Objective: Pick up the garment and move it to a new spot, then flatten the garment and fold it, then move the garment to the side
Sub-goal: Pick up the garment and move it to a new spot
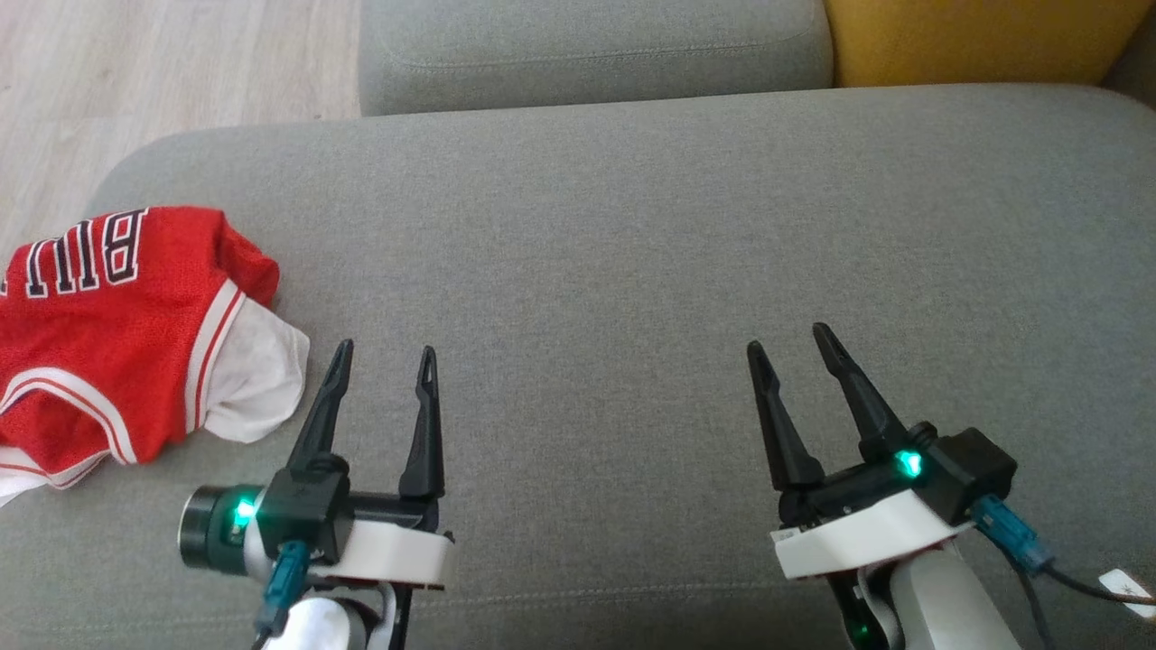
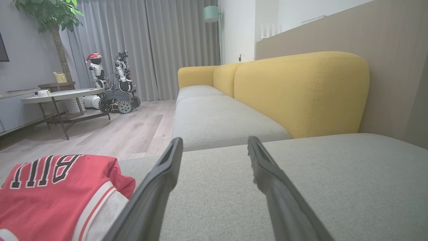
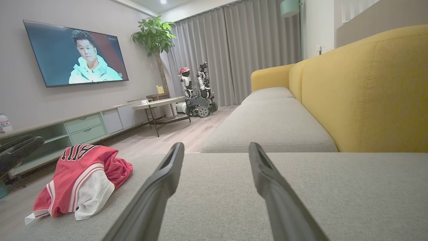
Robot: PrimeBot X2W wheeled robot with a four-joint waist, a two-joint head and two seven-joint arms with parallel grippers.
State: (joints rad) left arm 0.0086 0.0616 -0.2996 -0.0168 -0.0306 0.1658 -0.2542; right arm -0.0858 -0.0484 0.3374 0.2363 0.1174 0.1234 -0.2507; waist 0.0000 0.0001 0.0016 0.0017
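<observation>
Jersey [image 1: 117, 334] lies crumpled on the sofa [image 1: 632, 226] at nine o'clock from the left gripper [image 1: 386, 348], the nearer one; the right gripper [image 1: 787, 337] is well apart. Both are spread wide and empty.

You see the red jersey [image 1: 117, 334] crumpled at the left edge of the grey seat cushion [image 1: 632, 226], a white part of it turned out toward your left gripper [image 1: 386, 350], which sits just beside it with fingers spread and nothing between them. Your right gripper [image 1: 787, 339] stands well apart to the right, fingers likewise spread and empty. Beyond lie a second grey cushion [image 1: 587, 50], a yellow backrest [image 1: 975, 41] and pale wood floor [image 1: 163, 63].
</observation>
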